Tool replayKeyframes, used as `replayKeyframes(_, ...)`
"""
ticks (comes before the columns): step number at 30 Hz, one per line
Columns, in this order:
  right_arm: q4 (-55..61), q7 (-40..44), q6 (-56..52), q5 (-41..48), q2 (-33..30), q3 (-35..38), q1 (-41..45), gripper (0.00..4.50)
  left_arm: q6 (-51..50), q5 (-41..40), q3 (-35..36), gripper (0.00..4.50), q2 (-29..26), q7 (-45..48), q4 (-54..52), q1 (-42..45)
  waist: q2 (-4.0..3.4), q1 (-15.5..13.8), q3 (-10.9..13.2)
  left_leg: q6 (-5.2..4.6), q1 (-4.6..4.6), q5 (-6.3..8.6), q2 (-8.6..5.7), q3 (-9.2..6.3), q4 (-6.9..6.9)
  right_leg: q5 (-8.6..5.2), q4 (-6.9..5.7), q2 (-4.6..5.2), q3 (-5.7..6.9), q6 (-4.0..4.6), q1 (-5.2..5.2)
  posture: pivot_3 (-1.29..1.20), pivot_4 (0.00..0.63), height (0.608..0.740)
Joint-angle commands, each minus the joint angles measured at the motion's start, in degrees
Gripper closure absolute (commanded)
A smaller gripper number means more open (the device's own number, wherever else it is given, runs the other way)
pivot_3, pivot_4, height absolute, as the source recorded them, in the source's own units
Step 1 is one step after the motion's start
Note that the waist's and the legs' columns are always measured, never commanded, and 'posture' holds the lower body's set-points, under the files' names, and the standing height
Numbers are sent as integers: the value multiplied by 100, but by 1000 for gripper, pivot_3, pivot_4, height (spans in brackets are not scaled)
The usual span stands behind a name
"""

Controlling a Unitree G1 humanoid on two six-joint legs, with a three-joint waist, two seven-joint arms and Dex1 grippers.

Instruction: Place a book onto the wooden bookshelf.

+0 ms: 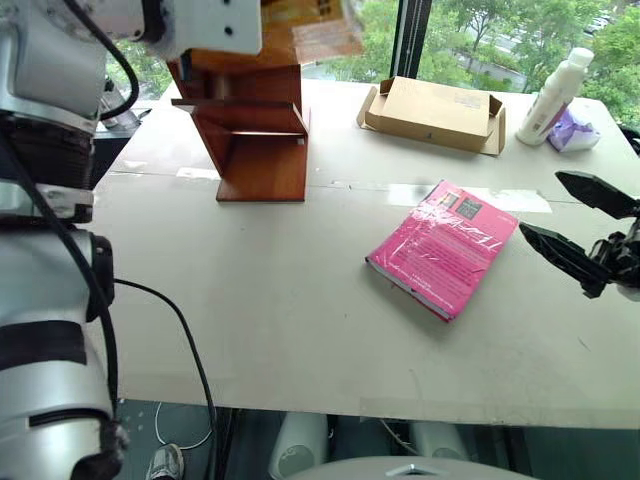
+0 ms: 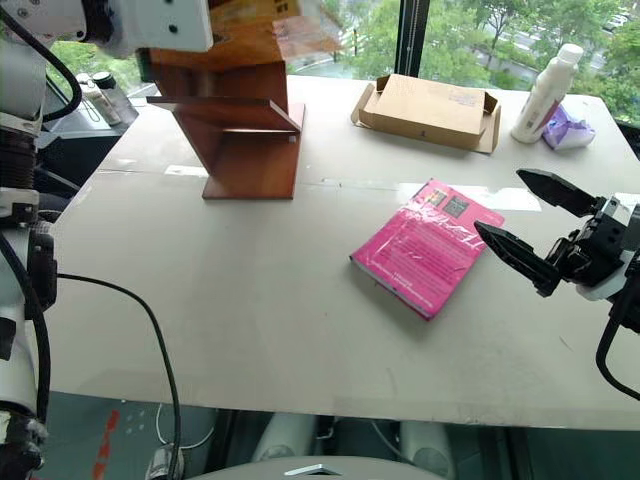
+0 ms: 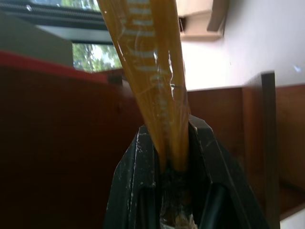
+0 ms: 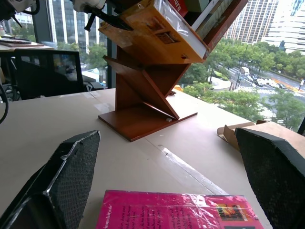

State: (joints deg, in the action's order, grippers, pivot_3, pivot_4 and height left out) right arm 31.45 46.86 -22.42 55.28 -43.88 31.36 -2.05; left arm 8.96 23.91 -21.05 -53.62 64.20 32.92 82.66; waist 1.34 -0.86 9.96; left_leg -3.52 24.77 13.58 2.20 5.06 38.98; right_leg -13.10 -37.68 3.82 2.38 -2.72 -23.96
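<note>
The book (image 4: 157, 33), yellow-orange with pale page edges and a glossy wrap, hangs tilted at the upper tier of the wooden bookshelf (image 1: 255, 140). My left gripper (image 4: 107, 21) is shut on one end of it. In the left wrist view the black fingers (image 3: 138, 162) clamp the book's (image 3: 152, 71) edge, with the shelf's red-brown panels (image 3: 57, 143) close behind. I cannot tell whether the book rests on a shelf board. My right gripper (image 2: 499, 202) stands open over the table at the right, pointing toward the shelf, with nothing between its fingers.
A pink wrapped book (image 1: 445, 245) lies flat on the pale table (image 1: 250, 320), just beside the right gripper. At the back right are a flat cardboard box (image 1: 435, 112), a white bottle (image 1: 555, 95) and a purple wrapper (image 1: 573, 130). More books stand in the shelf's top (image 4: 205, 9).
</note>
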Motion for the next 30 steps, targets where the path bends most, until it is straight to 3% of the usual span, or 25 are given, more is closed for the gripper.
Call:
replayKeyframes(1,197,78,91,59,49,173,-128,0,-241,611,-260,4281,-30,99,483,172,3,1,1,0,2,0,0,-1,1,-3,-1,0,1,-4,-1,0,150,733)
replayKeyframes(8,393,-51,90,86,134,202,-310,0,-105,1219,-851,4281,648,-232,2026,613,-10,112,-6,1,-15,0,9,8,13,-11,-32,-15,-15,-17,-9,0,150,733)
replayKeyframes(12,538,-104,72,78,151,246,-470,0,158,1072,-689,2389,758,-344,2370,946,-22,123,-10,2,-39,0,14,-5,14,-18,-35,-17,-15,11,9,0,150,733)
replayKeyframes(14,616,-146,45,129,135,324,-563,0,37,560,-313,1268,688,217,2180,1006,-5,126,-2,2,-11,-1,19,-13,20,-15,-34,-17,-13,15,-12,0,150,733)
replayKeyframes(15,630,-155,36,166,127,400,-627,0,-211,87,-25,809,548,867,1780,911,-6,124,-2,2,0,-1,21,-13,23,-14,-30,-18,-11,16,-18,0,150,733)
replayKeyframes(18,593,-129,24,219,88,563,-750,0,-1784,-1314,841,809,288,2340,280,473,-6,128,-2,0,17,3,13,7,22,4,-20,-5,-25,7,-29,0,150,733)
replayKeyframes(21,449,-106,-35,289,-13,620,-666,0,-4288,-2977,1615,809,-51,2803,-1801,-378,-7,146,0,8,24,2,3,9,22,-10,-17,8,-26,-17,-29,0,150,733)
replayKeyframes(24,314,-41,-125,365,-163,644,-560,0,-6231,-4225,2213,809,-96,2683,-3712,-1396,-7,156,1,8,21,2,-3,9,22,-13,-19,17,-33,-22,-27,0,150,733)
replayKeyframes(26,228,34,-177,395,-246,722,-551,0,-7003,-4657,2559,809,292,2026,-4437,-1851,-8,107,2,7,15,3,-4,-4,30,-14,-22,17,-25,-23,-15,0,150,733)
replayKeyframes(30,141,185,-378,378,-417,1116,-906,0,-7020,-4905,2731,809,1077,803,-5812,-3681,-16,10,-2,-20,-44,16,-9,-17,34,-37,-23,17,-18,-21,46,0,150,733)
